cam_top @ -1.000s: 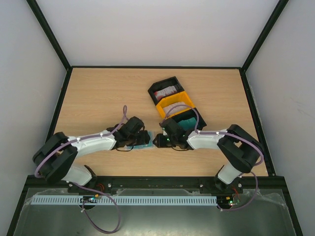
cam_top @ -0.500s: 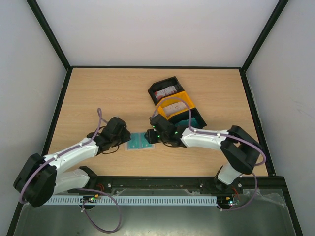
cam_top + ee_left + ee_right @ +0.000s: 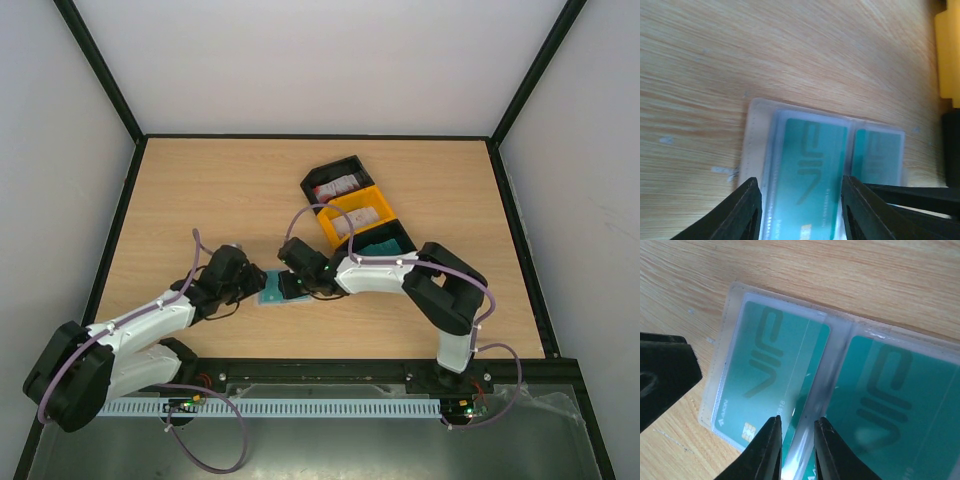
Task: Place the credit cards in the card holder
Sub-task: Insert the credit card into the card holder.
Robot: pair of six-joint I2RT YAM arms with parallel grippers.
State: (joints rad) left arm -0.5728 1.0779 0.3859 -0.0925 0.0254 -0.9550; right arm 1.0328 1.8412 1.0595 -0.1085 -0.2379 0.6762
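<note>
The card holder (image 3: 735, 305) lies open and flat on the counter (image 3: 200, 190), toward the near edge, between the two arms. Two teal cards (image 3: 772, 370) sit in it side by side, one in each of its clear sleeves, and both appear fully seated.

Outstanding: a red-and-white card (image 3: 340, 185) lies in the far compartment of the tray (image 3: 330, 166) and a whitish card (image 3: 358, 218) in the yellow middle one. A teal item (image 3: 380, 246) shows in the near compartment, probably more cards. My judgement is that the task is partly done, with several cards left to load.

The right gripper (image 3: 796, 440) is over the holder's centre fold, its jaws only narrowly apart, with the sleeve edge between them. I cannot tell whether it pinches that edge. The left gripper (image 3: 800, 200) has its jaws well apart over the left-hand card and grips nothing.

Clearances: the two grippers are close together over the holder, which leaves little room between them. The tray is just behind the right arm. Bare counter lies to the left and on the far side, and the holder is well apart from every counter edge.
</note>
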